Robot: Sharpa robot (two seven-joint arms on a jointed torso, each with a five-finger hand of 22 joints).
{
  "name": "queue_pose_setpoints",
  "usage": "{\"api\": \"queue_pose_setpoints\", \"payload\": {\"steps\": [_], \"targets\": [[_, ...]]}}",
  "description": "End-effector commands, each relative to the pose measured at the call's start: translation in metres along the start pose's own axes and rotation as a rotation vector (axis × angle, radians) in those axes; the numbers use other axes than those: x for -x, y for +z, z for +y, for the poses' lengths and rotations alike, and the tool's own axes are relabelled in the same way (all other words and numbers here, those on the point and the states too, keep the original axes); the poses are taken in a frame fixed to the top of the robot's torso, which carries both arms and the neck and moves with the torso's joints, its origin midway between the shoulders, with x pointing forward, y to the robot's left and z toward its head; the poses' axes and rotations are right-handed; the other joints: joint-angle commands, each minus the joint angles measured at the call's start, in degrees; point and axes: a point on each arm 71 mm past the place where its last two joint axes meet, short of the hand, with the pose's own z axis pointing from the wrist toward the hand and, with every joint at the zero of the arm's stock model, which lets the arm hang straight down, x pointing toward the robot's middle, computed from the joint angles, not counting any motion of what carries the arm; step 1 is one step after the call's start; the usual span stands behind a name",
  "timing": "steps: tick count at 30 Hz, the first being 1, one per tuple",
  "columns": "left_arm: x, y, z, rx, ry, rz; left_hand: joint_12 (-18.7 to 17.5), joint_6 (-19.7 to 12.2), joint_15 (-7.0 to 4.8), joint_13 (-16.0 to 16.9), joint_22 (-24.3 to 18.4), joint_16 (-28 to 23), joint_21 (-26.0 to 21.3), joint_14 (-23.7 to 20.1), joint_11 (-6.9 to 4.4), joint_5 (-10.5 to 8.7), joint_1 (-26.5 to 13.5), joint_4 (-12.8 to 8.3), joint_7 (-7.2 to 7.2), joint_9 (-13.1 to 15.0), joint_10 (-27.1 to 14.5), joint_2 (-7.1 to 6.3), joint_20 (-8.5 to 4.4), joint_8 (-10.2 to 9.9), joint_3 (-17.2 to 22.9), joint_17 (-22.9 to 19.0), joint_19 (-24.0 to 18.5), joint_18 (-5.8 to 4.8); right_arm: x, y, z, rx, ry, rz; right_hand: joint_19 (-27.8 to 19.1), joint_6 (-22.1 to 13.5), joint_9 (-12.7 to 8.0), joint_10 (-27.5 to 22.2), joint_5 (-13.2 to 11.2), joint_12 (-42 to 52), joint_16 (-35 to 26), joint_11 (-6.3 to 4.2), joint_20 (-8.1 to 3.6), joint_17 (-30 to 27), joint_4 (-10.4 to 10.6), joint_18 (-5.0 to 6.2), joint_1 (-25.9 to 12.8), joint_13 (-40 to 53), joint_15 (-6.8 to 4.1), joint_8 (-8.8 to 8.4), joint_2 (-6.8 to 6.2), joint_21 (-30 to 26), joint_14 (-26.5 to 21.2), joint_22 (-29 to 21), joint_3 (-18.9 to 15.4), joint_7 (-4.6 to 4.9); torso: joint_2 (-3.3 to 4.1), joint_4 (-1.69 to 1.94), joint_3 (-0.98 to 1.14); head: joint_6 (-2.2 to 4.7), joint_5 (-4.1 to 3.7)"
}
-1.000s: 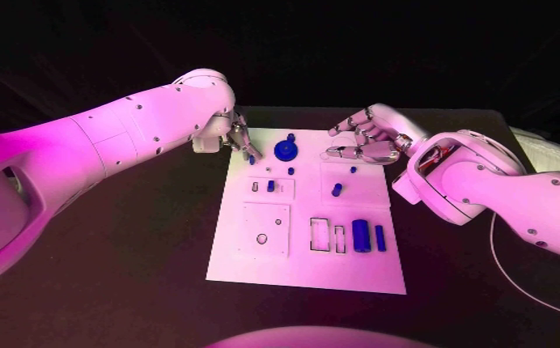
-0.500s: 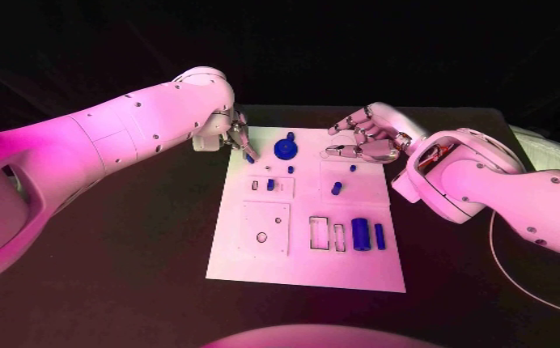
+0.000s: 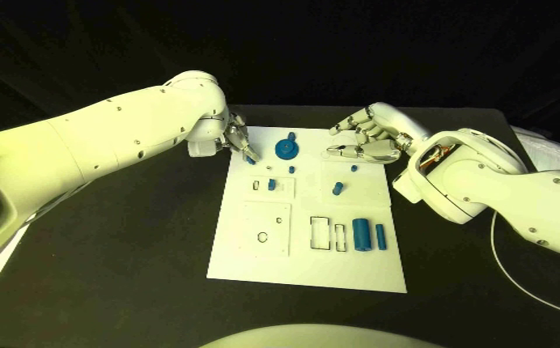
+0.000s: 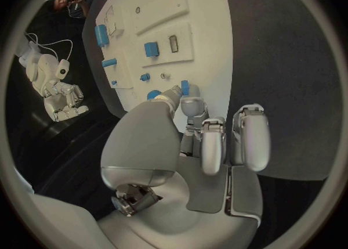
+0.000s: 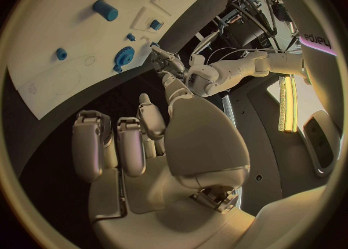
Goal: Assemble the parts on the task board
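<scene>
The white task board (image 3: 306, 263) lies in the middle of the black table. My left hand (image 3: 234, 137) hovers at the board's far left corner and pinches a small blue peg (image 3: 250, 158) between thumb and a finger; the peg (image 4: 185, 87) shows at the fingertips in the left wrist view. A blue gear (image 3: 286, 150) sits just right of it. My right hand (image 3: 366, 142) hangs over the far right corner with fingers loosely bent and nothing in them. Small blue parts (image 3: 336, 188) stand mid-board. Two blue cylinders (image 3: 362, 233) lie near the right edge.
Rectangular slots (image 3: 319, 233) sit left of the cylinders, and a raised square plate (image 3: 269, 231) with small holes lies on the board's left side. A white cable (image 3: 499, 259) runs along the table at the right. Dark table surrounds the board.
My left arm has shifted slightly while the hand keeps the blue peg at the far left corner. The right hand has stayed where it was.
</scene>
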Motion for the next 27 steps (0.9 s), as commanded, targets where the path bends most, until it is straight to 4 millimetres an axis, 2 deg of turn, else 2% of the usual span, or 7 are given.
{"api": "queue_pose_setpoints", "payload": {"steps": [1,2,11,15,24,27], "targets": [[-0.002,-0.007,-0.004,-0.055,-0.063,-0.04,0.38,0.44,0.28,0.22,9.81,0.17,0.18,5.92,0.04,0.48,-0.27,-8.21,-0.15,0.12,0.68,-0.86,0.08,0.33,8.94,15.09,3.03,0.14,-0.001,0.0,0.0,0.008,0.0,0.01,-0.43,0.42,0.07,-0.15,0.31,0.2,-0.24,-0.21,-0.1,8.1,0.01,0.38,-0.14,0.09,-0.2,0.09,0.21,-0.33,4.37,0.0,-0.2,-0.16,-0.03,0.06,0.02,-0.11,0.1],[-0.003,-0.009,-0.003,-0.062,-0.066,-0.045,0.46,0.51,0.27,0.28,9.88,0.17,0.26,5.92,0.03,0.55,-0.42,-8.3,-0.16,0.14,0.78,-1.03,0.07,0.37,9.26,15.09,3.08,0.12,-0.001,0.0,0.0,0.008,0.0,0.01,-0.43,0.42,0.07,-0.15,0.31,0.2,-0.24,-0.21,-0.1,8.1,0.01,0.38,-0.14,0.09,-0.2,0.09,0.21,-0.33,4.37,0.0,-0.2,-0.16,0.02,-0.02,0.0,-0.02,0.26],[-0.024,-0.023,0.005,-0.112,-0.057,-0.044,0.32,0.82,0.2,0.02,10.22,0.17,0.67,5.92,-0.07,1.04,-1.1,-8.85,-0.24,0.18,1.09,-2.16,0.0,0.46,10.95,15.09,3.28,0.01,-0.001,-0.001,-0.001,0.003,0.001,0.011,-0.43,0.42,0.07,-0.15,0.31,0.2,-0.24,-0.21,-0.1,8.1,0.01,0.38,-0.14,0.09,-0.2,0.09,0.21,-0.33,4.37,0.0,-0.2,-0.16,0.03,0.02,-0.13,-0.25,0.38],[-0.031,-0.024,0.008,-0.119,-0.031,-0.046,0.3,0.89,0.19,-0.01,10.3,0.17,0.76,5.92,-0.09,1.08,-1.18,-8.95,-0.26,0.17,1.15,-2.37,-0.01,0.47,11.2,15.09,3.33,-0.02,-0.002,-0.001,-0.002,0.002,0.002,0.013,-0.43,0.42,0.07,-0.15,0.31,0.2,-0.24,-0.21,-0.1,8.1,0.01,0.38,-0.14,0.09,-0.2,0.09,0.21,-0.33,4.37,0.0,-0.2,-0.16,-0.03,0.07,-0.12,-0.33,0.56],[-0.043,-0.021,0.008,-0.129,-0.002,-0.038,0.72,1.07,0.17,0.43,10.33,0.17,0.78,5.92,-0.12,1.15,-1.35,-9.06,-0.29,0.15,1.45,-2.7,-0.01,0.47,11.6,15.09,3.34,-0.02,-0.004,-0.001,-0.002,0.003,0.005,0.016,-0.42,0.45,0.07,-0.18,0.35,0.14,-0.27,-0.21,-0.11,8.07,0.1,0.37,-0.19,0.03,-0.2,0.1,0.26,-0.34,4.37,0.0,-0.29,-0.16,0.07,-0.18,-0.13,-0.33,0.74],[-0.046,-0.021,0.007,-0.134,0.0,-0.033,0.72,1.07,0.17,0.43,10.33,0.17,0.78,5.92,-0.12,1.15,-1.35,-9.06,-0.29,0.15,1.45,-2.7,-0.01,0.47,11.6,15.09,3.34,-0.02,-0.004,-0.001,-0.002,0.003,0.006,0.017,-0.42,0.45,0.07,-0.18,0.35,0.14,-0.27,-0.21,-0.11,8.07,0.1,0.37,-0.19,0.03,-0.2,0.1,0.26,-0.34,4.37,0.0,-0.29,-0.16,0.12,-0.17,-0.06,-0.36,0.67]]}}
